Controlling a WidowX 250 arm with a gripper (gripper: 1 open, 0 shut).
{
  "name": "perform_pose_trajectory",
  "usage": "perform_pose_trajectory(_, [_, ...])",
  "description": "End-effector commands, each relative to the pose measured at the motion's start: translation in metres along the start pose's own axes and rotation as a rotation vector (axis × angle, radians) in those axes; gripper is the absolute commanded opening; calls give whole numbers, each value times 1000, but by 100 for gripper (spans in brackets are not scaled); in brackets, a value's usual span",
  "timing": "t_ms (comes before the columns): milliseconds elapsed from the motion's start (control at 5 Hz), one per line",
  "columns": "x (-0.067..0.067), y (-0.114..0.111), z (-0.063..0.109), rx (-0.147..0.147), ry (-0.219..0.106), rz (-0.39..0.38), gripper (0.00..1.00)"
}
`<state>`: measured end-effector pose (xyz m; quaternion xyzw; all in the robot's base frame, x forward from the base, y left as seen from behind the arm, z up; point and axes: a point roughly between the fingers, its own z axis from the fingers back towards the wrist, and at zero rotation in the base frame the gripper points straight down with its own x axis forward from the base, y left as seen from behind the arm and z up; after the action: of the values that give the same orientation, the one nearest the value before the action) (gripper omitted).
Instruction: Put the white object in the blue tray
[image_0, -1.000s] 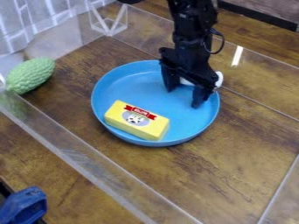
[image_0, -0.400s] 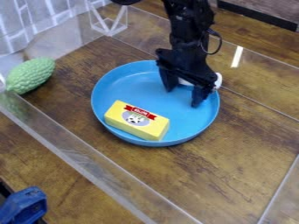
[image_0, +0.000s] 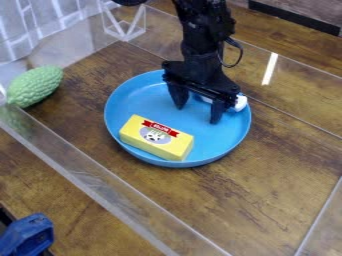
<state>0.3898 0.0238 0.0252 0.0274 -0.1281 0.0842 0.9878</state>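
Gripper (image_0: 198, 103) spread wide over the blue tray (image_0: 134, 100), grasping nothing.

The black arm reaches down from the top of the view, its gripper pointing steeply downward with the jaws apart above the far right part of the round tray, which sits on the wooden bench (image_0: 281, 170). The white object (image_0: 237, 99) shows only as a small white bit at the gripper's right side, just inside the tray's rim; it seems to lie in the tray, though the arm hides most of it. A yellow block (image_0: 156, 137) with a red label lies in the near part of the tray. A green bumpy item (image_0: 35, 85) rests well apart at the left edge.
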Motion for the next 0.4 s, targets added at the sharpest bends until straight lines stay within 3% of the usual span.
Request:
perform_pose_trajectory(0, [-8, 5, 8, 10, 37, 57, 100])
perform_pose_trajectory(200, [-3, 6, 21, 13, 36, 95, 100])
